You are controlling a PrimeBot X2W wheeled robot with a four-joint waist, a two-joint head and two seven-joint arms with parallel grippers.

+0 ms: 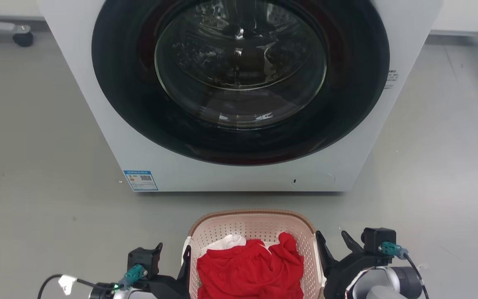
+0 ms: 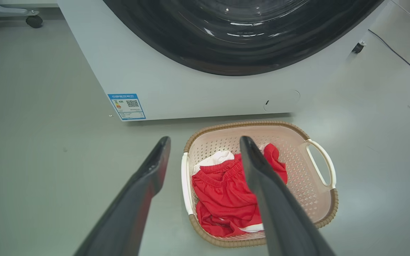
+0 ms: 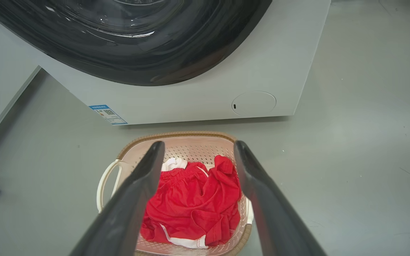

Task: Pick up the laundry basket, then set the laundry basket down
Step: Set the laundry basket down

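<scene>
While the white front-loading washer with its dark round door takes up the far side of the grey floor, the laundry basket sits on that floor near the washer's foot, between the two arms. It stands upright with its open top up and its white handles facing left and right. Its long axis seems to run left to right, along the washer's front, though its near side is cut off in the head view. A crumpled red garment lies in it over a bit of white cloth. The left gripper has its fingers spread wide, near the basket's left handle. The right gripper is equally wide open, near the right rim. Neither grips anything, and I cannot tell whether any finger touches the plastic.
</scene>
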